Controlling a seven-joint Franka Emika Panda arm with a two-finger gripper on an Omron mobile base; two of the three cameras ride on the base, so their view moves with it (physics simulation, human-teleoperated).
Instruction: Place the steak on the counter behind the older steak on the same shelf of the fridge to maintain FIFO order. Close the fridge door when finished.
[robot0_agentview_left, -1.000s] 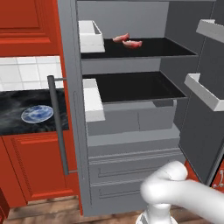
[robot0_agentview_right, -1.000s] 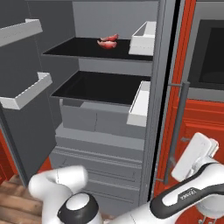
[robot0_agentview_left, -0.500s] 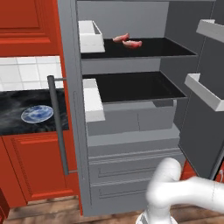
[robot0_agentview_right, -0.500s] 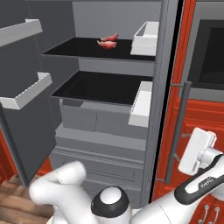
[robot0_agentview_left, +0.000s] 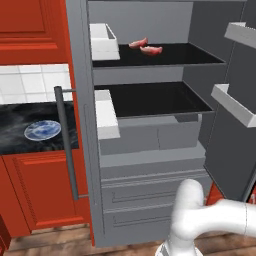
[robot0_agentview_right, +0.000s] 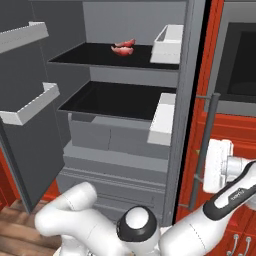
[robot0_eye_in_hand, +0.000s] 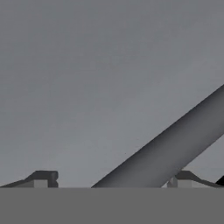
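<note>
1. Two steaks lie on the fridge's upper shelf (robot0_agentview_left: 190, 55), touching or nearly so: the steak (robot0_agentview_left: 138, 43) sits toward the rear wall, and the older steak (robot0_agentview_left: 151, 49) lies just in front of it, nearer the shelf's open edge.
2. In the right base view the same pair shows with the steak (robot0_agentview_right: 126, 43) behind and the older steak (robot0_agentview_right: 120, 50) in front, left of a white door bin (robot0_agentview_right: 168, 46).
3. The fingers (robot0_eye_in_hand: 113, 180) stand wide apart and hold nothing; a grey bar handle (robot0_eye_in_hand: 166, 148) runs slantwise between them, close against a flat grey fridge door.
4. The hand (robot0_agentview_right: 220, 165) hangs beside the right door's bar handle (robot0_agentview_right: 204, 150), well below and to the right of the shelf, far from both steaks.
5. The fridge (robot0_agentview_left: 150, 165) stands open, both doors swung out.
6. Left of the fridge, the black marble tabletop (robot0_agentview_left: 15, 135) carries a blue-patterned plate (robot0_agentview_left: 42, 130).
</note>
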